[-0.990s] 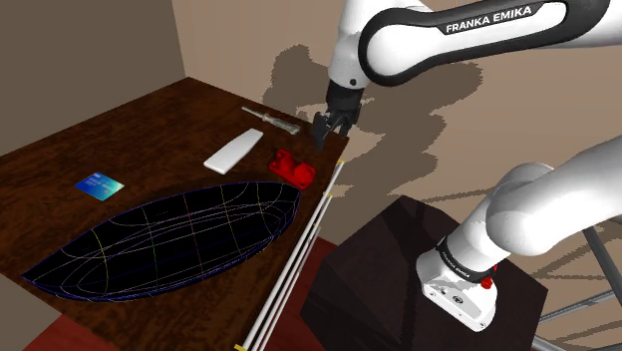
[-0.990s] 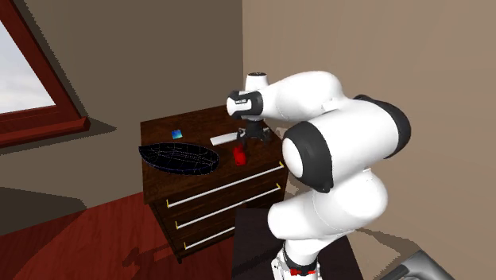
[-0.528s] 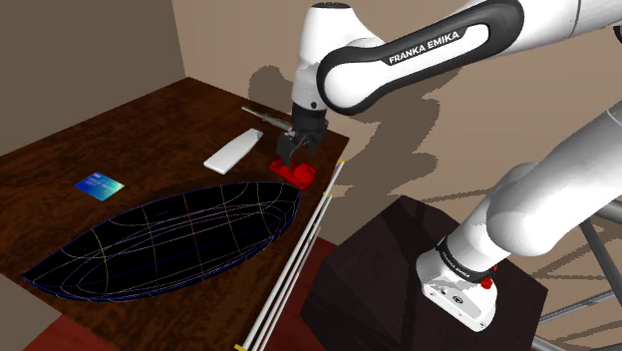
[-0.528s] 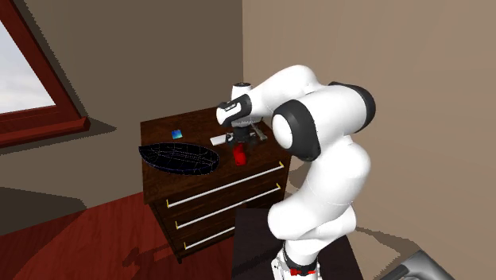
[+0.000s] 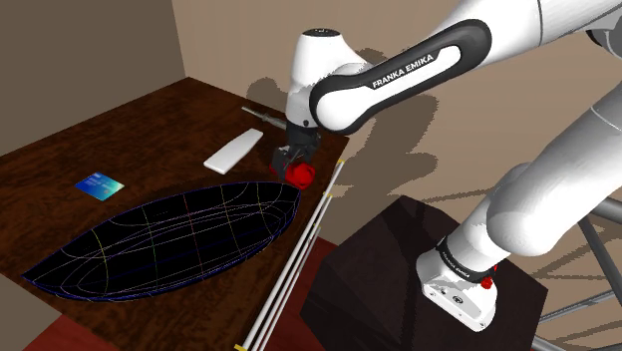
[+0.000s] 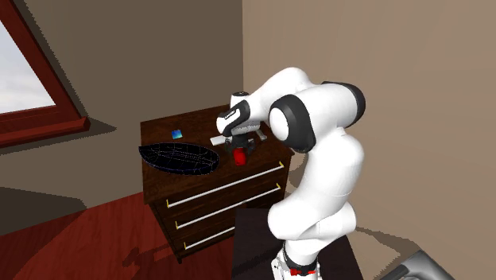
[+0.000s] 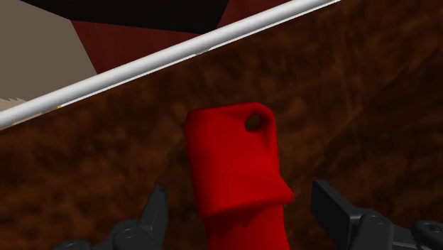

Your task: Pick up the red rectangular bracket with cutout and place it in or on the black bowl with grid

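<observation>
The gripper [image 7: 243,213] is held open wide around the red bracket [image 7: 234,160], neither finger touching it. The bracket is laid on the dark wooden dresser top [image 5: 150,125] near its edge, beside the tip of the black gridded bowl [image 5: 199,231].

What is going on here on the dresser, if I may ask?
A white Franka arm is going for the red bracket, which lies on the dark wooden dresser top near its edge. The black gripper hangs just over it with its fingers open, one on each side and neither touching, so nothing is held yet. The black bowl with grid lines sits further along the top, with the bracket not yet in it.
</observation>
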You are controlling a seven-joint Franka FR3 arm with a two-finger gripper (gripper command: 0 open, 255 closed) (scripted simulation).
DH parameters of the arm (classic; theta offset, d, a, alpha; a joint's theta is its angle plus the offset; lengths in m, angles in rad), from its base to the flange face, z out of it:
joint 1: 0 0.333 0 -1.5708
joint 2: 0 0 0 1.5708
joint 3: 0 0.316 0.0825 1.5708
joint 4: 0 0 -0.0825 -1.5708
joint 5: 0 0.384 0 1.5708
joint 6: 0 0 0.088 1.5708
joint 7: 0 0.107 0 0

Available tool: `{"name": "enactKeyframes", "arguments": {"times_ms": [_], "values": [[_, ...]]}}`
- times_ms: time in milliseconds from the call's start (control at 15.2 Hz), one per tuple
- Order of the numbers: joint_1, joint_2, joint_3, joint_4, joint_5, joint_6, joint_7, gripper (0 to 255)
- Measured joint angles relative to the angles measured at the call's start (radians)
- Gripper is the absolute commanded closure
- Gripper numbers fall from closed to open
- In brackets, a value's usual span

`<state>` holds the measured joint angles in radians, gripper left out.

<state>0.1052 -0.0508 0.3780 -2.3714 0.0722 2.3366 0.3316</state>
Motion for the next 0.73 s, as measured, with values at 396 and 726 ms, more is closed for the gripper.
{"name": "enactKeyframes", "arguments": {"times_ms": [396,726], "values": [[0.001,0.007,0.001,-0.004,-0.003,0.011,0.003,0],[0.001,0.007,0.001,-0.004,-0.003,0.011,0.003,255]]}}
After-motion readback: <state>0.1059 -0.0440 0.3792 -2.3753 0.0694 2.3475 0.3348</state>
